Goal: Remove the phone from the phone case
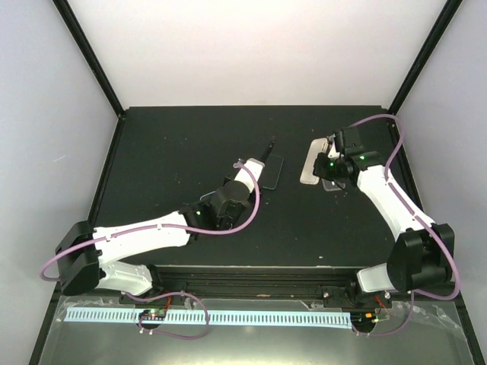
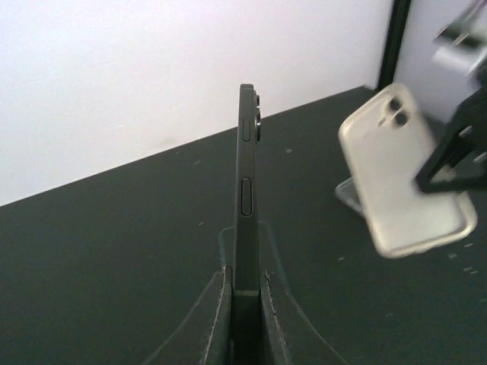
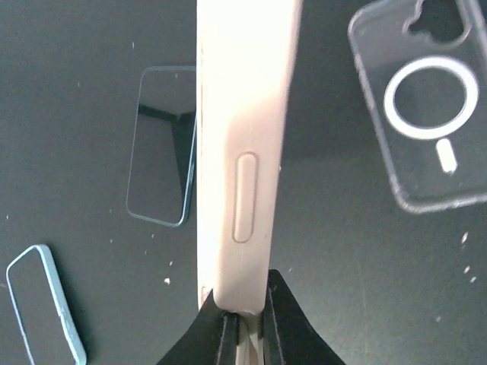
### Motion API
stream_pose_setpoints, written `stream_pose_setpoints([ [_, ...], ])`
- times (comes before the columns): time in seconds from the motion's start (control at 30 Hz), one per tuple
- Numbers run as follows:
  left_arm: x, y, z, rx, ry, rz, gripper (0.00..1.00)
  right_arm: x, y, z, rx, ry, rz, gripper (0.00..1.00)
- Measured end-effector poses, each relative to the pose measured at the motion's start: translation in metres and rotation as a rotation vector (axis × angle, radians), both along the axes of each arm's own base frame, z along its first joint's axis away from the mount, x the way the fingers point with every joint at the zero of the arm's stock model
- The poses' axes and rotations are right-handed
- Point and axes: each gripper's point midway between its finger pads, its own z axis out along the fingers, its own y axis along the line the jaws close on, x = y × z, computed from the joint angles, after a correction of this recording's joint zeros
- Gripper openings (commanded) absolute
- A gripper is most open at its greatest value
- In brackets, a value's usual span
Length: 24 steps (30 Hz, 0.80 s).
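Black worktop from above: your left gripper is mid-table and your right gripper is toward the far right corner, well apart. Left wrist: it clamps the bare phone edge-on. Right wrist: jaws pinch the beige case. Separation looks done; you've only the setting down left.

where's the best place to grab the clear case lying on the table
Probably a long side wall of the clear case, coming straight down from above: it lies flat on the table, so only its thin edges give anything to pinch.

phone: black, edge-on, upright | case: cream, raised, apart from phone
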Motion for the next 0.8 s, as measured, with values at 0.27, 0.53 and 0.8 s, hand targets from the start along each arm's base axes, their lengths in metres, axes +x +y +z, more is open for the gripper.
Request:
stream_pose_setpoints([
  [0.27,0.028,0.039,-0.04,0.261,-0.001,0.158,0.01,0.015,-0.044,0.052,-0.017,-0.309,0.055,0.01],
  [0.53,0.05,0.051,-0.103,0.56,0.039,0.219,0.02,-0.01,-0.026,0.084,0.04,-0.551,0.289,0.01],
  [0.8,0.07,0.048,-0.159,0.758,0.124,0.21,0.02,-0.018,-0.021,0.069,0.031,-0.59,0.398,0.01],
])
